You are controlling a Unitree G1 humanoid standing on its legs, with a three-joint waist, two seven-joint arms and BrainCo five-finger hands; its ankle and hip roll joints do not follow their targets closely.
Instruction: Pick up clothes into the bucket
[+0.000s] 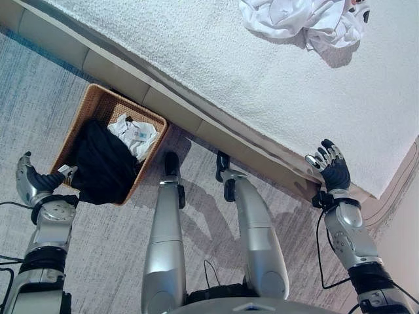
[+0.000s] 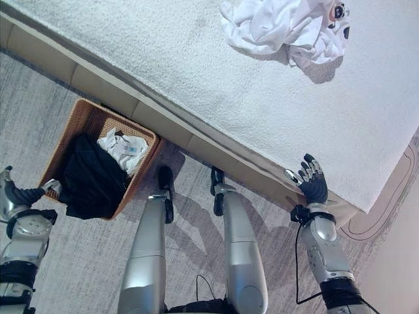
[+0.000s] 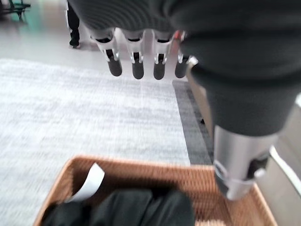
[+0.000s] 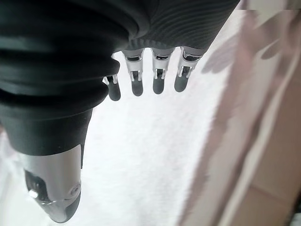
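A woven wicker basket [image 1: 96, 99] stands on the carpet beside the bed, holding a black garment [image 1: 103, 163] and a white garment [image 1: 134, 134]. My left hand [image 1: 31, 182] hovers open just outside the basket's near left corner, holding nothing; its wrist view shows straight fingers [image 3: 136, 59] above the basket rim [image 3: 141, 167] and the black garment [image 3: 136, 209]. A crumpled white garment [image 1: 298, 18] lies on the bed far ahead to the right. Over the bed's near corner my right hand [image 1: 332, 167] is open and empty, its fingers [image 4: 157, 77] straight above the white cover.
The bed [image 1: 216, 65] with its white textured cover runs diagonally across the view, its beige base [image 1: 170, 108] right behind the basket. Grey carpet [image 1: 39, 85] lies to the left. A person's legs [image 3: 73, 23] stand far off on the floor.
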